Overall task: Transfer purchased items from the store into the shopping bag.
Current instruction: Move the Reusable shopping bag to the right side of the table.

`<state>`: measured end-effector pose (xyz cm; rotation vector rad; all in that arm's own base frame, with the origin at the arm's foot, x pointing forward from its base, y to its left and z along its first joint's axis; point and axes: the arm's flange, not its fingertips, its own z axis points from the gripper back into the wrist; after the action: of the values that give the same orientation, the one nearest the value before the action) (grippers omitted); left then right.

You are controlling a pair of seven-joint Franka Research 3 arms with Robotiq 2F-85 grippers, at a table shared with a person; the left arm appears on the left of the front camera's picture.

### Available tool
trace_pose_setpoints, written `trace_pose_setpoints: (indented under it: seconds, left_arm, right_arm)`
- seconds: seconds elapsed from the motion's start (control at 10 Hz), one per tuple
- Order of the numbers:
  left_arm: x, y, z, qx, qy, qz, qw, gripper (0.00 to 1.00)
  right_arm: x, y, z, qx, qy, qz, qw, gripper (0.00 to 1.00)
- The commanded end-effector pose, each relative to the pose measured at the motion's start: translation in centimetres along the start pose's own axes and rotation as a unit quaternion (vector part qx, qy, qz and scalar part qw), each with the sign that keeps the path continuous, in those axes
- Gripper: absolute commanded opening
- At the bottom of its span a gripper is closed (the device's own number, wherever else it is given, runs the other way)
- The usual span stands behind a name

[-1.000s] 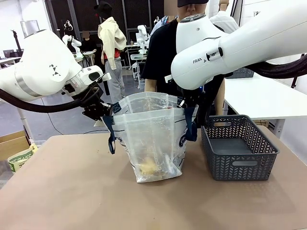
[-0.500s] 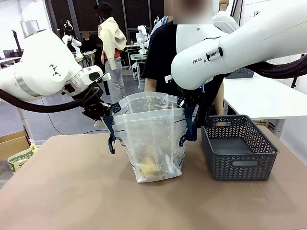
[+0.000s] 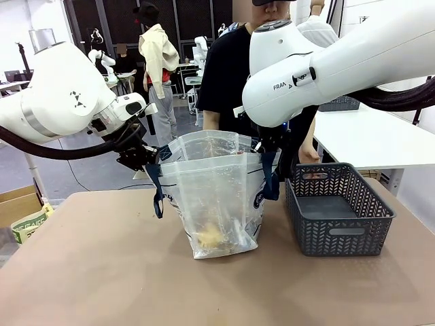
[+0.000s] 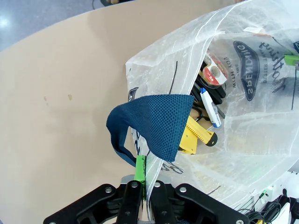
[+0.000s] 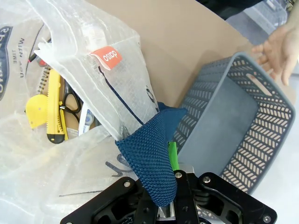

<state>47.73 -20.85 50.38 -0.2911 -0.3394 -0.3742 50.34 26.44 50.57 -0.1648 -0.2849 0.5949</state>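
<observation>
Pinches the shopping bag's clear rim beside one navy strap (image 4: 154, 119) in the left gripper (image 3: 149, 165), shut tight on the plastic. On the other side, clamps the second strap (image 5: 149, 154) in the right gripper (image 3: 265, 151), fully closed on the blue weave. Holds the bag upright between the two arms, bottom resting on the worktop (image 3: 102, 278), mouth spread wide. Reveals, through the clear plastic, a yellow piece (image 4: 196, 137) and a blue-capped pen (image 4: 210, 109) lying low in the bag among other small goods, too jumbled to sort out. Finds the grey basket (image 3: 340, 234) standing on the worktop just beside the bag, on the right arm's side. Catches a person's hand (image 5: 280, 46) near the basket's far rim, apart from both grippers.
</observation>
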Motion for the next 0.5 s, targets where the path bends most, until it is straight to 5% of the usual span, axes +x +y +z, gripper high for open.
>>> trace_pose_setpoints:
  seconds: [0.0, 0.4]
  left_arm:
    - [0.0, 0.0, 0.1, 0.003, -0.010, 0.004, 1.000, 0.00]
    - [0.6, -0.5, 1.1, -0.030, -0.021, -0.001, 0.999, 0.00]
  right_arm:
    - [0.0, 0.0, 0.0, 0.000, 0.000, 0.000, 1.000, 0.00]
    - [0.8, 0.4, 1.3, 0.016, 0.047, -0.070, 0.996, 0.00]
